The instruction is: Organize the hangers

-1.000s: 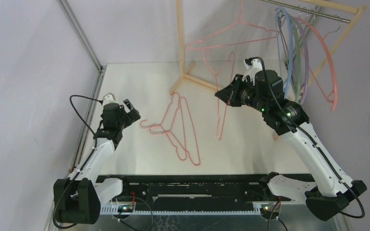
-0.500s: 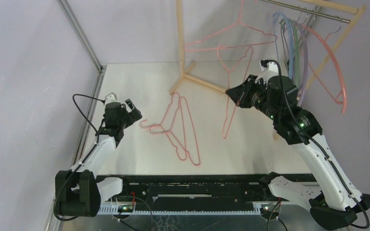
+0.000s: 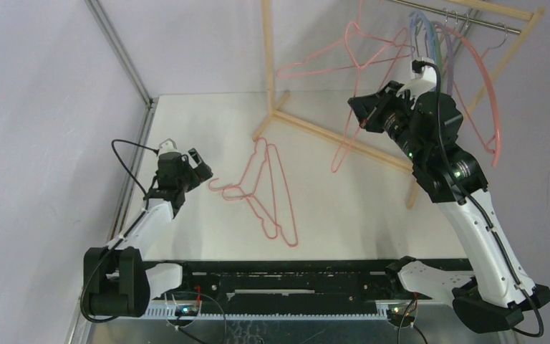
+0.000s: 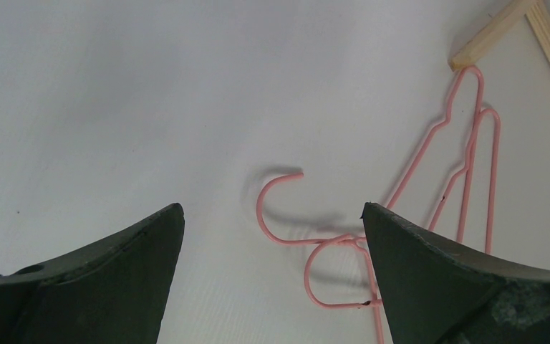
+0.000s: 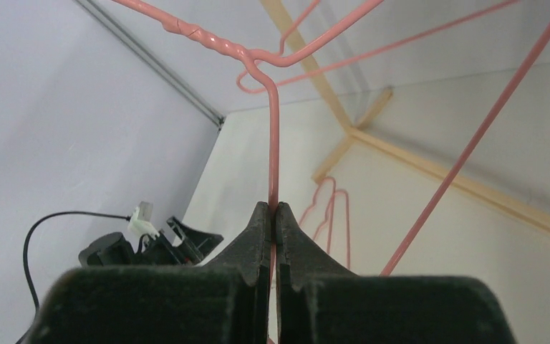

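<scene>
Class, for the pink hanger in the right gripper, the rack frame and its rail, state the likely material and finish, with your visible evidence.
Pink hanger: probably coated metal wire, smooth pink; thin, with a twisted neck.
Rack frame: bare pale wood, matt; square-edged sticks.
Rail: likely metal; slim grey rod with a sheen.

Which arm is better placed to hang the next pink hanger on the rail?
Right: the right gripper is shut on a pink hanger, raised close to the rail. The left gripper is open, low over the table hangers, far from it.
</scene>
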Tool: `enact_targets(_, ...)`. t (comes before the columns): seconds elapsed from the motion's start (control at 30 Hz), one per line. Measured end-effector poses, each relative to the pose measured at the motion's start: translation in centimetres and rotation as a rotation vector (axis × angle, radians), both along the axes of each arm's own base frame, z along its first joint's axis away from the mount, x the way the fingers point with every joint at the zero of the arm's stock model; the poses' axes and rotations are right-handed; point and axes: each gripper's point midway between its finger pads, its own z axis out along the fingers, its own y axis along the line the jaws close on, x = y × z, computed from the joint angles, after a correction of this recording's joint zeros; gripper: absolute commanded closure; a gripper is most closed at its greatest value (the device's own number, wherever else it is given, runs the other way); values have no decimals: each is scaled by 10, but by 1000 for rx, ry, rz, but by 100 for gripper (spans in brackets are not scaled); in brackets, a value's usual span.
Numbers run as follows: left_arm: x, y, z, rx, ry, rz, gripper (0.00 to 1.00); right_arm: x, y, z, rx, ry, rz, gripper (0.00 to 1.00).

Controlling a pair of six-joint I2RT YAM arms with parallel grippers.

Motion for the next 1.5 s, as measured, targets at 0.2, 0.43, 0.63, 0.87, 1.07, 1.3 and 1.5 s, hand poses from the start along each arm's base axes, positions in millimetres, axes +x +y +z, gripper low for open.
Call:
enact_targets(0.2, 0, 0, -5, 0, 17, -1, 1, 18, -6, 19, -16, -57, -40, 100)
enact_targets(0.43, -1, 0, -13, 2, 40, -3, 1, 59, -38, 22, -22, -83, -157, 100)
enact_targets(0.63, -1, 0, -13, 12, 42, -10, 1, 99, -53, 14, -18, -92, -199, 100)
enact_targets(0.87, -1, 2, -13, 23, 44, -13, 1, 129, -52, 2, -15, -86, -197, 100)
enact_targets(1.07, -1, 6, -14, 24, 44, -4, 1, 137, -56, 4, 9, -98, -199, 100)
enact_targets(1.3, -1, 7, -16, 28, 51, -4, 1, 138, -57, 11, 27, -120, -191, 100)
enact_targets(1.5, -1, 7, -17, 28, 56, -4, 1, 143, -72, 9, 35, -113, -218, 100)
